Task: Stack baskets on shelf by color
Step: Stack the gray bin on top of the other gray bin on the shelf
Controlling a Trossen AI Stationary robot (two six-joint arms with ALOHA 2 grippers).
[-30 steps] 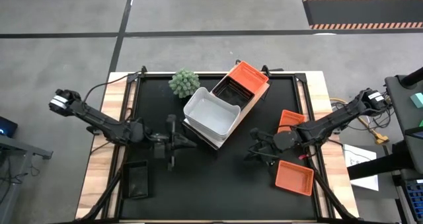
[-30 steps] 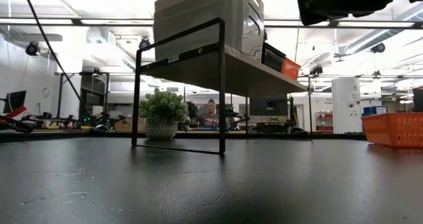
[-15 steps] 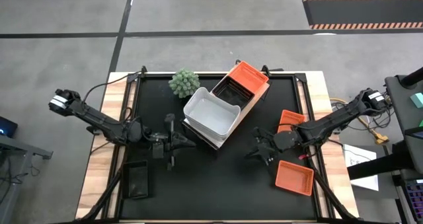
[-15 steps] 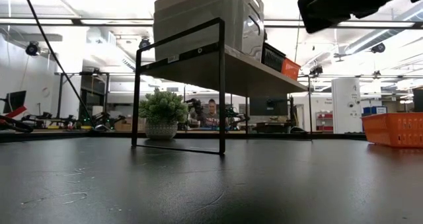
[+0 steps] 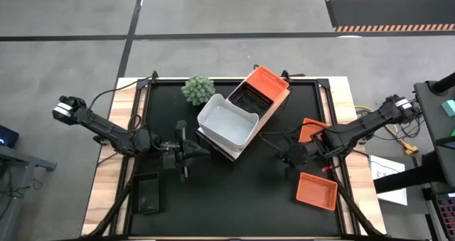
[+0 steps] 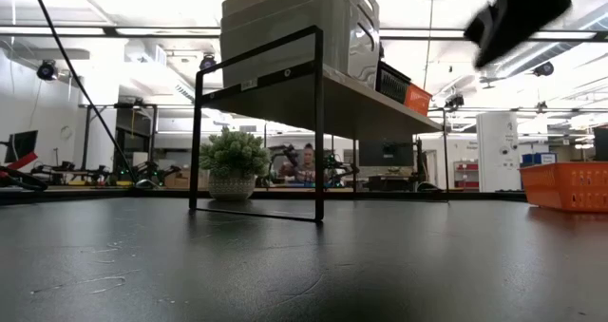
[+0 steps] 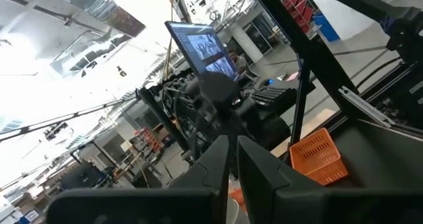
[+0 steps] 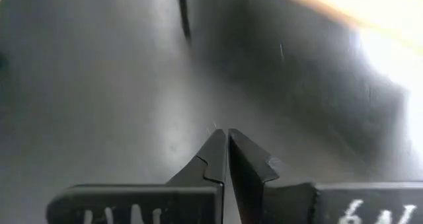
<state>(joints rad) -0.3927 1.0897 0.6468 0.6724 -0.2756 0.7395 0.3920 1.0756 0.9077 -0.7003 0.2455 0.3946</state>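
Note:
The shelf [image 5: 272, 107] stands slantwise mid-table on its dark frame [image 6: 318, 123]. On it sit a stack of white baskets [image 5: 227, 124], black baskets [image 5: 249, 99] and an orange basket [image 5: 267, 80]. Two more orange baskets [image 5: 316, 190] [image 5: 311, 129] lie on the table at the right, and a black basket [image 5: 148, 193] lies near left. My left gripper [image 5: 206, 153] [image 7: 232, 145] hovers shut just left of the white stack. My right gripper [image 5: 287, 158] [image 8: 227, 135] is shut above bare tabletop, right of the shelf.
A small green plant [image 5: 197, 88] [image 6: 233, 161] in a pot stands at the far side, left of the shelf. The black tabletop [image 5: 234, 198] lies bare in front of the shelf. Wooden side strips [image 5: 106, 184] flank the table.
My right gripper has drawn back from the shelf toward the table's right edge and tipped its fingers down toward the tabletop; in the low view the arm has swung from level to slanting. The baskets and the shelf have stayed where they were.

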